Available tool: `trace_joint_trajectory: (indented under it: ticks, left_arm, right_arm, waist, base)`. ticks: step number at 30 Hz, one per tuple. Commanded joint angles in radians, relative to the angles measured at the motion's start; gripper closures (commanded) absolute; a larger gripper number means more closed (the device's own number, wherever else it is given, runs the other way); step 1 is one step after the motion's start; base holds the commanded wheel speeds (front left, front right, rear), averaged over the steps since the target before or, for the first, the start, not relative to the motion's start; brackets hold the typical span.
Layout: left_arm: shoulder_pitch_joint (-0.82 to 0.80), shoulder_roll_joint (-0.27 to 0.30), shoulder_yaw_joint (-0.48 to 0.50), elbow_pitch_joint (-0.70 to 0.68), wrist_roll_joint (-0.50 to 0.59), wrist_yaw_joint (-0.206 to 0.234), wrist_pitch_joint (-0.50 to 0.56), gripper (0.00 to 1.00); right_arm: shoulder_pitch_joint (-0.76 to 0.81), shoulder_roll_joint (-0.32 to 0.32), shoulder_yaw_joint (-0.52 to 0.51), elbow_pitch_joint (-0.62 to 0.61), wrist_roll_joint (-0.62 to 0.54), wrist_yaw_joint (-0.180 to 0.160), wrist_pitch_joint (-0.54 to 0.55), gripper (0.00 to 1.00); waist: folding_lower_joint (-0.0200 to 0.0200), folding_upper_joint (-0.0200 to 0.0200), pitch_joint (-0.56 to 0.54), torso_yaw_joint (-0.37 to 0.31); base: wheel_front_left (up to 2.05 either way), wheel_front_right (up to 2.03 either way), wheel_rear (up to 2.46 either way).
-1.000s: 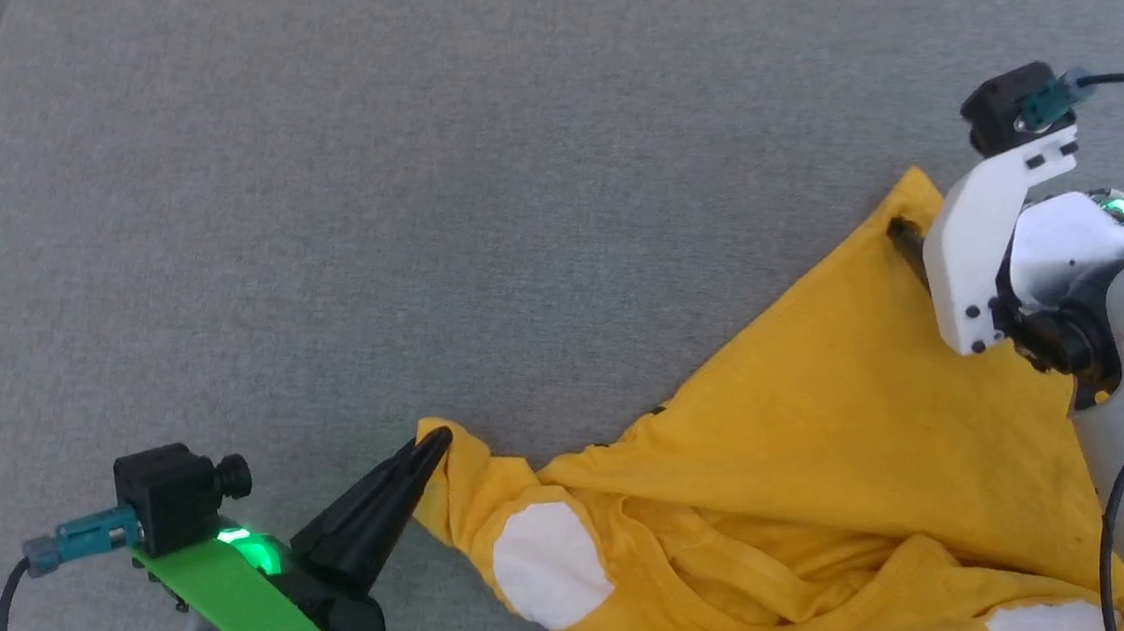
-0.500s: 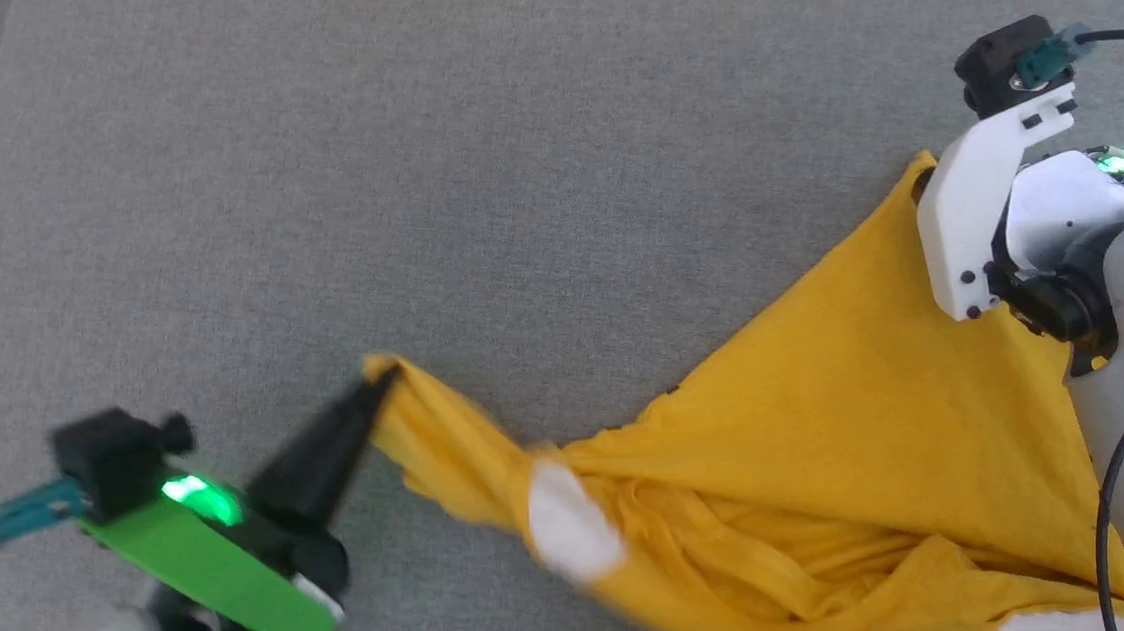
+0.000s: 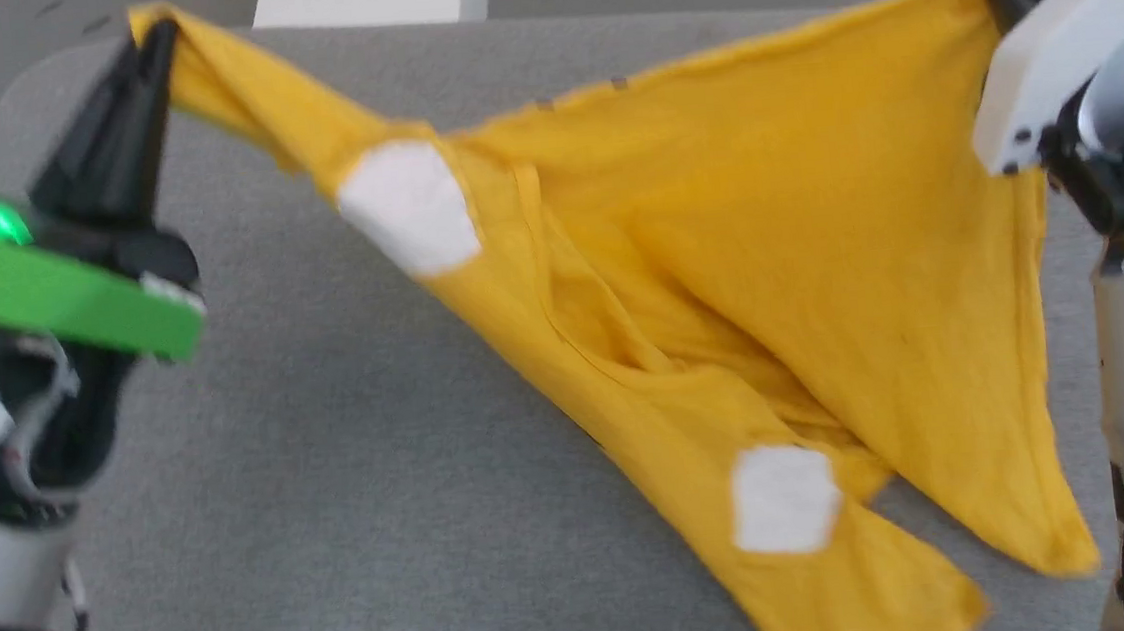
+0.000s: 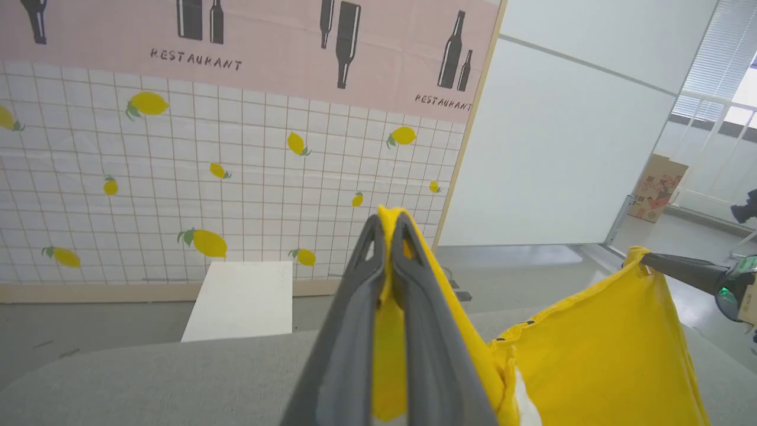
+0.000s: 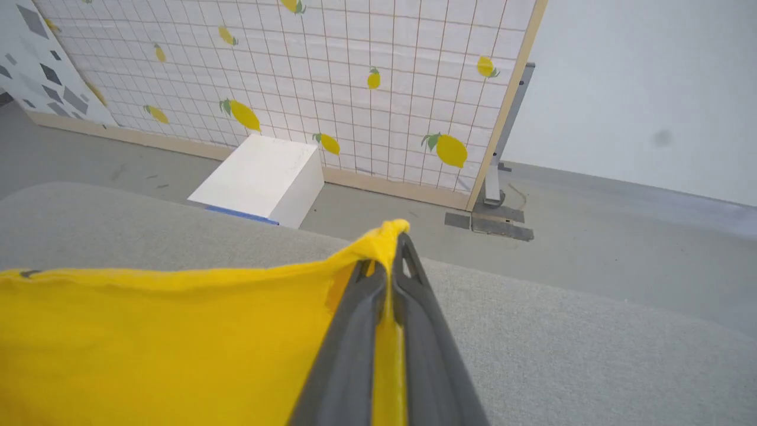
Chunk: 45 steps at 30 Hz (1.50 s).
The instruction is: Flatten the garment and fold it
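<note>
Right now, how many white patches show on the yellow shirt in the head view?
2 white patches. One sits near the shirt's upper left, below the corner the left gripper pinches; the other is low on the hanging fabric. Folds may hide more.

"RESTAURANT" 2x on pink wall panel [image 4: 278, 35], blk caps, below bottle silhouettes [image 4: 346, 35].

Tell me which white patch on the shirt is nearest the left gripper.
The upper white patch, close to the left gripper; the lower white patch hangs far down the garment.
</note>
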Motion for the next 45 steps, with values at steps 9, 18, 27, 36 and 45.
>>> trace_joint_trajectory:
  ticks: [9, 18, 27, 36, 45]
  left_arm:
    - [-0.404, 0.012, -0.056, 0.221, 0.093, 0.009, 0.187, 1.00]
    - [-0.705, -0.051, -0.091, 0.477, 0.254, 0.018, 0.113, 1.00]
    - [-0.897, -0.132, -0.043, 0.686, 0.255, 0.018, -0.016, 1.00]
    - [-0.969, -0.121, -0.036, 0.797, 0.244, -0.041, -0.043, 1.00]
    - [-1.059, -0.116, -0.011, 0.812, 0.237, -0.069, -0.110, 1.00]
  right_arm:
    - [-0.229, 0.029, 0.016, 0.105, -0.049, -0.002, -0.065, 1.00]
    - [-0.462, 0.053, -0.043, 0.283, -0.165, -0.002, -0.198, 1.00]
    - [-0.600, 0.055, -0.083, 0.465, -0.201, -0.002, -0.280, 1.00]
    - [-0.668, 0.056, -0.117, 0.539, -0.237, -0.002, -0.301, 1.00]
    - [-0.779, 0.056, -0.150, 0.561, -0.255, -0.002, -0.369, 1.00]
  waist:
    - [0.0000, 0.0000, -0.141, -0.175]
    - [0.0000, 0.0000, -0.117, -0.243]
    - [0.0000, 0.0000, -0.073, -0.259]
    - [0.0000, 0.0000, 0.011, -0.248]
    - [0.0000, 0.0000, 0.145, -0.239]
  base:
    - [0.00, 0.00, 0.00]
    - [0.00, 0.00, 0.00]
    - [0.00, 0.00, 0.00]
    - [0.00, 0.00, 0.00]
    - [0.00, 0.00, 0.00]
